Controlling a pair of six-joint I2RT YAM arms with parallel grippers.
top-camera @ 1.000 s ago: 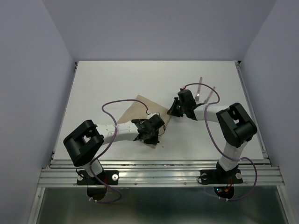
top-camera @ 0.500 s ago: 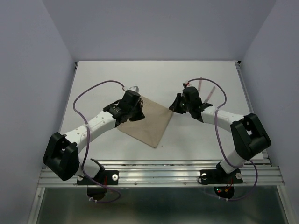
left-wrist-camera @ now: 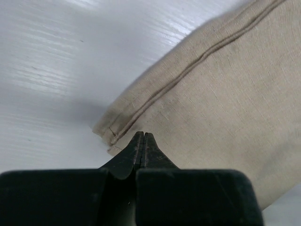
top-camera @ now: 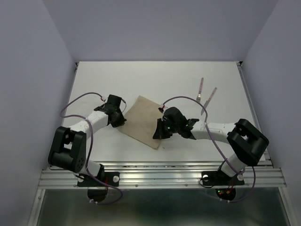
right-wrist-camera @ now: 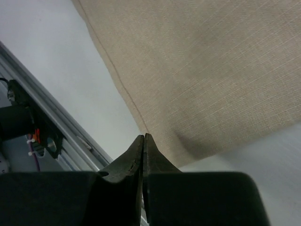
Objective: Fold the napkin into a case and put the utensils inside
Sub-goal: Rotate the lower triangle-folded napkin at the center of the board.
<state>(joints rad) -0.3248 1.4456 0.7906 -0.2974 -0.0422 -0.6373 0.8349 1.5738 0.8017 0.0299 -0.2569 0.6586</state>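
Observation:
The tan napkin [top-camera: 143,120] lies flat on the white table as a slanted four-sided sheet. My left gripper [top-camera: 121,122] is shut at its left corner; in the left wrist view the closed tips [left-wrist-camera: 142,135] sit on the hemmed edge of the napkin [left-wrist-camera: 216,94], where two layers show. My right gripper [top-camera: 156,135] is shut at the napkin's near right edge; in the right wrist view the tips [right-wrist-camera: 143,136] meet the corner of the napkin [right-wrist-camera: 197,70], which rises slightly off the table there. The fork [top-camera: 201,89] and knife [top-camera: 210,98], both with pinkish-red handles, lie beyond, to the right.
The table's metal front rail [top-camera: 160,172] runs just below the napkin and shows in the right wrist view [right-wrist-camera: 42,127]. Grey walls enclose the table on the left, back and right. Purple cables loop from both arms.
My left gripper has moved from the napkin's near corner to its left corner. My right gripper has moved from near the utensils down to the napkin's near right edge. The napkin lies as before.

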